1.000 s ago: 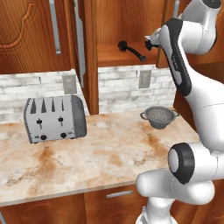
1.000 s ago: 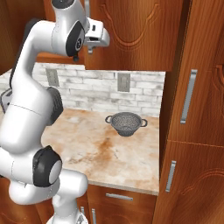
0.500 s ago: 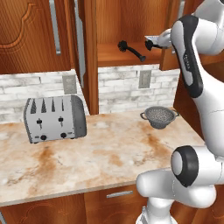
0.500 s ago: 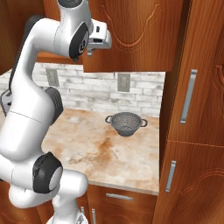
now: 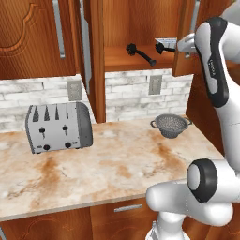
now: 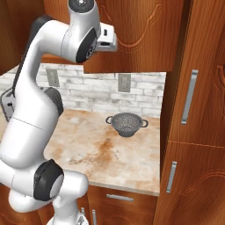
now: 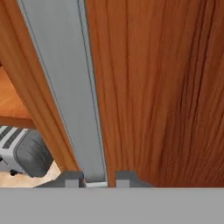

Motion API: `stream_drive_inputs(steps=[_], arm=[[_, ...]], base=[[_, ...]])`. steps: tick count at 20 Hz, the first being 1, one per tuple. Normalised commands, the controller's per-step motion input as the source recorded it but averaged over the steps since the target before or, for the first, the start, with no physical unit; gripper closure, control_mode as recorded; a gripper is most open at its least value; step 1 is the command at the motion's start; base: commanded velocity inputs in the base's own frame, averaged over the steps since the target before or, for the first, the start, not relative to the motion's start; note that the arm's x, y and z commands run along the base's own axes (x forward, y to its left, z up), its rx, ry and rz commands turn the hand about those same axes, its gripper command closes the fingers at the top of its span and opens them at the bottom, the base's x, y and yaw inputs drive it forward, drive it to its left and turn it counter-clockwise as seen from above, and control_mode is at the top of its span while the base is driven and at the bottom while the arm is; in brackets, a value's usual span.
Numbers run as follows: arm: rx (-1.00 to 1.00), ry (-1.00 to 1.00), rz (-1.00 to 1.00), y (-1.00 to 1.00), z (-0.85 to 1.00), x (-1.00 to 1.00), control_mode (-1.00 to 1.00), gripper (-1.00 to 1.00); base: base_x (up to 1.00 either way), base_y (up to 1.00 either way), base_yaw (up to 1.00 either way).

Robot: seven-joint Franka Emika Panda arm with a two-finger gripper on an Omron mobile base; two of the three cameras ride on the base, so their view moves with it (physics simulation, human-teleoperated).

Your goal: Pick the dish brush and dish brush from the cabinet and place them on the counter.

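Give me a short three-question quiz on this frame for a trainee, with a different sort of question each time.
1. True or false: the toaster stands on the counter.
2. Short answer: where does the black brush lie?
3. Multiple choice: in the hand view, what runs up from between the fingertips?
A) a silver door handle
B) a wooden spoon
C) a glass cup

Key: 1 true. 2 on the cabinet shelf. 3 A.
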Motion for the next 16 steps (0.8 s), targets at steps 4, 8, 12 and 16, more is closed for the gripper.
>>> stream_drive_inputs(steps=[4, 8, 12, 16], arm=[[0.05, -0.11, 0.01, -0.62, -0.42, -0.36, -1.00, 1.00], [0.03, -0.08, 0.00, -0.62, -0.38, -0.34, -1.00, 1.00], [0.01, -0.01, 0.00, -0.36, -0.16, -0.18, -1.00, 1.00], [-0.06, -0.12, 0.00, -0.01, 0.18, -0.25, -1.00, 1.00]], base=[[0.00, 0.00, 0.00], [0.00, 0.00, 0.00], [0.00, 0.00, 0.00], [0.00, 0.00, 0.00]])
